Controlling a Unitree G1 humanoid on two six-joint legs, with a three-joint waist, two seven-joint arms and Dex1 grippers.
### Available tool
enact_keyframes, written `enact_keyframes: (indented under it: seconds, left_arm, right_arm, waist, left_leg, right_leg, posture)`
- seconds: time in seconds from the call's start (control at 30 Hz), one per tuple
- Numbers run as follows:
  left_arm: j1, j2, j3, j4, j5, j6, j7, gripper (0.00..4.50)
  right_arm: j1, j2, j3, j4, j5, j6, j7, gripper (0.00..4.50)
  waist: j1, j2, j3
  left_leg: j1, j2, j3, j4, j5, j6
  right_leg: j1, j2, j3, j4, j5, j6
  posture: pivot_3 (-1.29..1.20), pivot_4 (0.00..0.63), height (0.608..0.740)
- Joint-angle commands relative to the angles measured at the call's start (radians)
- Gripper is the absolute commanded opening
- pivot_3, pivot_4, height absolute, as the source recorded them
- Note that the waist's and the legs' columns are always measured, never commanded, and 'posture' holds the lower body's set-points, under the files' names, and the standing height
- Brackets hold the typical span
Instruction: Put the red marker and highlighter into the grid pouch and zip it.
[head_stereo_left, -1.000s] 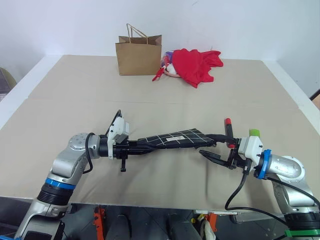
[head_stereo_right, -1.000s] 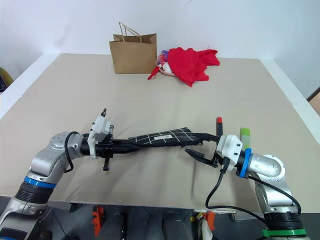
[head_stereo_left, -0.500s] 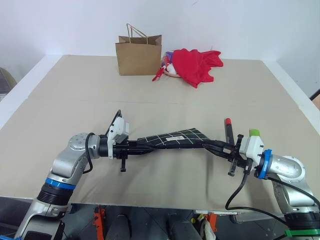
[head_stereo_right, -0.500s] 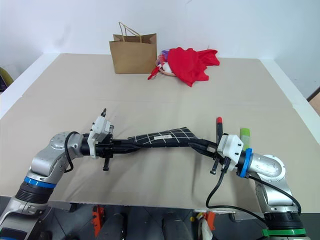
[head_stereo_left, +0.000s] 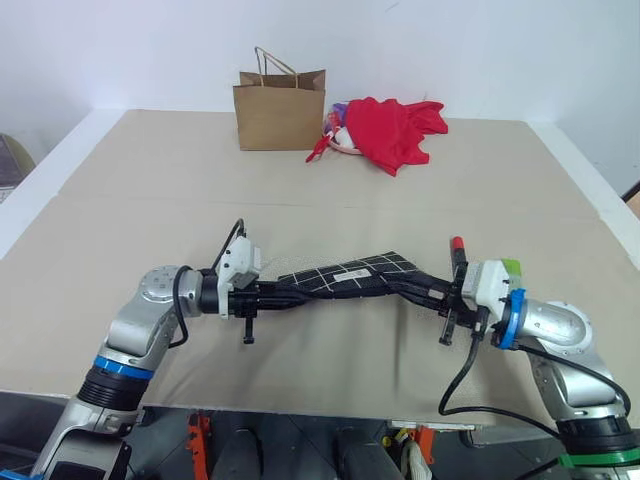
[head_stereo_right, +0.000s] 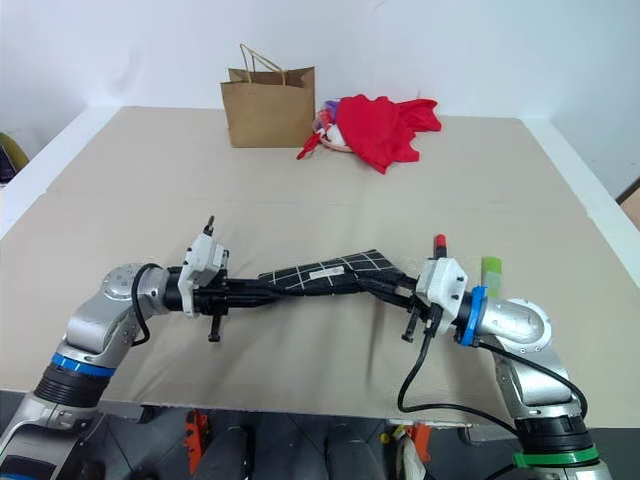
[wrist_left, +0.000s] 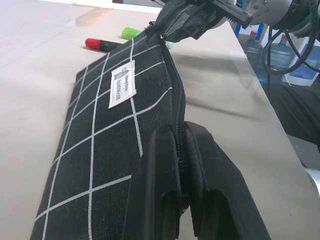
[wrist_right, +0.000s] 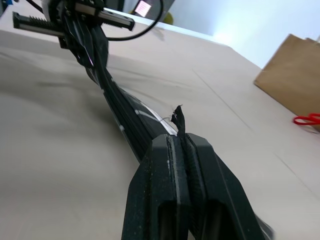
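grid pouch (head_stereo_left: 345, 276) is held up off the table (head_stereo_left: 150, 180), strung between both arms, zipper edge up. left gripper (wrist_left: 181, 150) is clamped on one end of the zipper edge, and in the left wrist view the teeth run straight out from between its fingers. right gripper (wrist_right: 181, 145) is clenched on the far end, with a bit of black cord or tab poking out above its fingertips; can't tell if that's the pull itself. we read this as a tension hold: left anchors the pouch so right can drag the slider w/o the fabric bunching. zipper looks shut along the stretch we can see. red marker (head_stereo_left: 458, 253) and highlighter (head_stereo_left: 511, 266) both lie on the table by the right arm, outside the pouch, marker just beside the pouch's right end. so nothing's loaded yet; our guess is the current step is opening the zip. brown paper bag (head_stereo_left: 279, 112) and red cloth heap (head_stereo_left: 392, 128) sit at the far edge, side by side, not involved. risk: a pull with too little counter-tension could drag the fabric out of the left grip.
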Motion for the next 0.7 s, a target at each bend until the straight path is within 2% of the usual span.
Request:
enact_keyframes:
  seconds: [0.03, 0.7]
  left_arm:
    - [-0.008, -0.009, 0.002, -0.015, -0.003, -0.021, 0.000, 0.00]
    - [-0.049, -0.066, -0.036, 0.055, 0.066, -0.119, 0.001, 0.00]
  right_arm:
    - [-0.006, 0.000, 0.016, -0.072, -0.002, 0.039, -0.017, 0.04]
    - [-0.110, 0.122, 0.170, -0.206, 0.047, 0.299, -0.076, 0.04]
  waist:
    - [0.000, 0.000, 0.000]
    - [0.000, 0.000, 0.000]
  left_leg:
    - [0.000, 0.000, 0.000, 0.000, 0.000, 0.000]
    - [0.000, 0.000, 0.000, 0.000, 0.000, 0.000]
  right_leg:
    - [0.000, 0.000, 0.000, 0.000, 0.000, 0.000]
    - [0.000, 0.000, 0.000, 0.000, 0.000, 0.000]
  posture:
    - [0.00, 0.150, 0.740]
    - [0.00, 0.150, 0.740]
